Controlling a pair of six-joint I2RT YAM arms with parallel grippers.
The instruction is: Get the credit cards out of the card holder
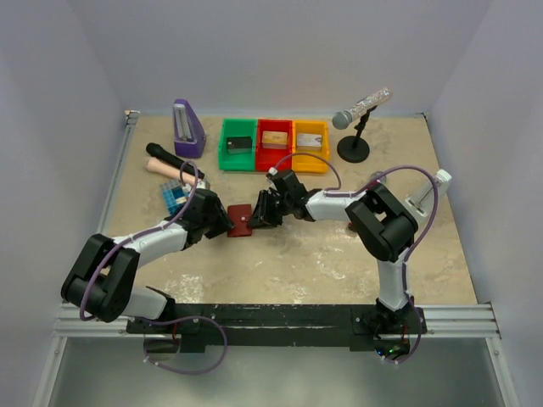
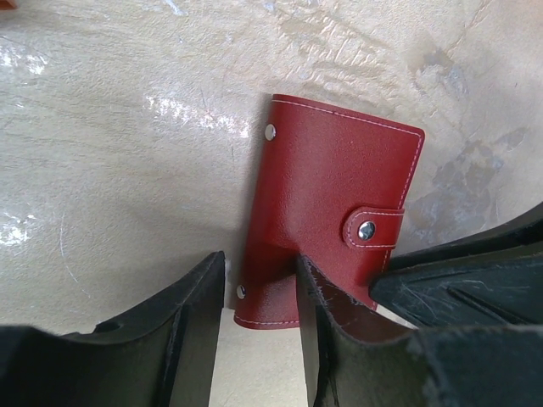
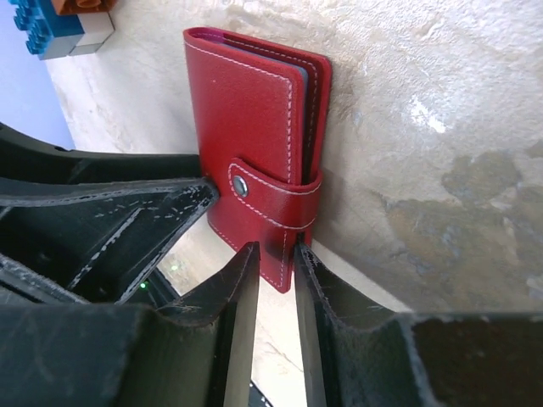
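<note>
Fingertips of my right gripper clamp the card holder below its closed snap tab on the table, left gripper straddles its corner, hold uncertain, so tugging may only drag it, cards unseen.

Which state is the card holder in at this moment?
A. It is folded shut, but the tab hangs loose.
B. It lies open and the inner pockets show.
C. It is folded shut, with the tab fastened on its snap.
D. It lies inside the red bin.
C: both wrist views show the card holder folded shut on the table, with its snap tab wrapped over the edge and pressed onto the stud.
</note>
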